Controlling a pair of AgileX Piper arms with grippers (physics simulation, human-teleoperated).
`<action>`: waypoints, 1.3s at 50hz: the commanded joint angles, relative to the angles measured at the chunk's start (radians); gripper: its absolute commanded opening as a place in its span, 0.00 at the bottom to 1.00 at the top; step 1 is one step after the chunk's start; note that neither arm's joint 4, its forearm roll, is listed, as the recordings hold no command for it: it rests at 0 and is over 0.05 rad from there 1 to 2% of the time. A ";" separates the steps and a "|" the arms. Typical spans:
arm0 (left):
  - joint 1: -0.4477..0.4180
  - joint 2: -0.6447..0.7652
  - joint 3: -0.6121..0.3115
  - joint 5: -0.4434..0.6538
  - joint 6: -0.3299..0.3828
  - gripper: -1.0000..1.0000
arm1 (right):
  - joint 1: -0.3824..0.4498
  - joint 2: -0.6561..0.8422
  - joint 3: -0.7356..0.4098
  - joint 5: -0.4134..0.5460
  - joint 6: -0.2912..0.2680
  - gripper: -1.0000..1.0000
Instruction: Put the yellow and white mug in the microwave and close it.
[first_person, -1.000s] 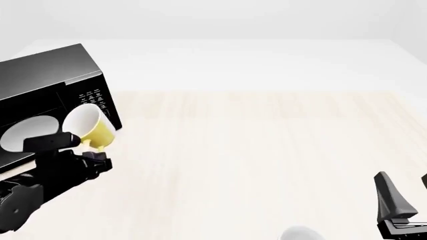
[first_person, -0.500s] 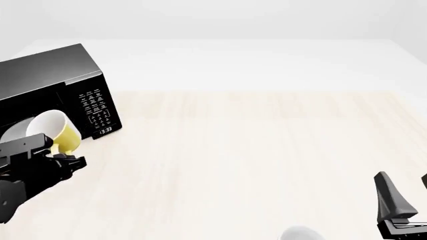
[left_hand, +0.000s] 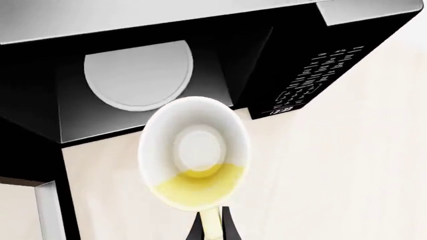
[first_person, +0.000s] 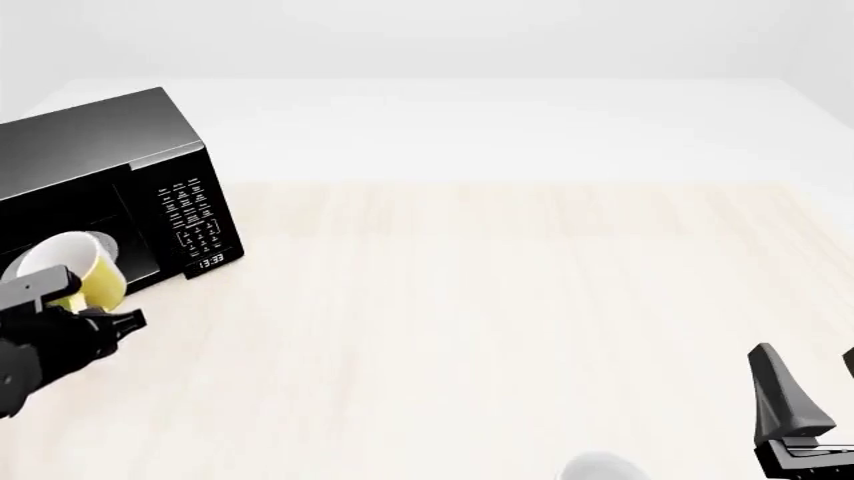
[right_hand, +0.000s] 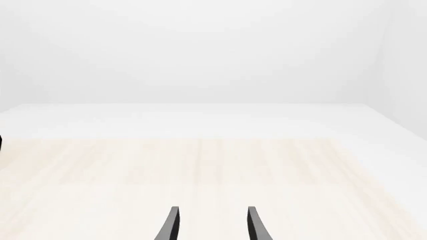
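The yellow and white mug (first_person: 70, 266) hangs tilted in front of the microwave's open cavity, its white inside facing the camera. My left gripper (first_person: 96, 306) is shut on its yellow handle. In the left wrist view the mug (left_hand: 193, 159) sits just before the cavity, and the left gripper (left_hand: 210, 222) pinches the handle. The black microwave (first_person: 120, 150) stands at the far left with its keypad (first_person: 195, 222) facing forward. Its round white turntable plate (left_hand: 139, 75) shows inside. My right gripper (first_person: 814, 388) rests low at the right, open with nothing in it (right_hand: 212, 227).
The microwave's open door (left_hand: 48, 212) juts out beside the cavity in the left wrist view. A plain white rounded object (first_person: 601, 468) peeks up at the front edge, near the right arm. Pale wooden tabletop (first_person: 507, 300) stretches between the two arms.
My left gripper has carried the mug leftward and slightly down, from in front of the keypad to the cavity opening. The right arm has not moved.
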 joint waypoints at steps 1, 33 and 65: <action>0.029 0.076 -0.051 -0.013 0.011 0.00 | 0.000 -0.001 0.001 0.000 -0.001 1.00; 0.119 0.197 -0.150 -0.012 0.023 0.00 | 0.000 -0.001 0.001 0.000 -0.001 1.00; 0.123 0.260 -0.267 0.033 -0.017 0.00 | 0.000 -0.001 0.001 0.000 -0.001 1.00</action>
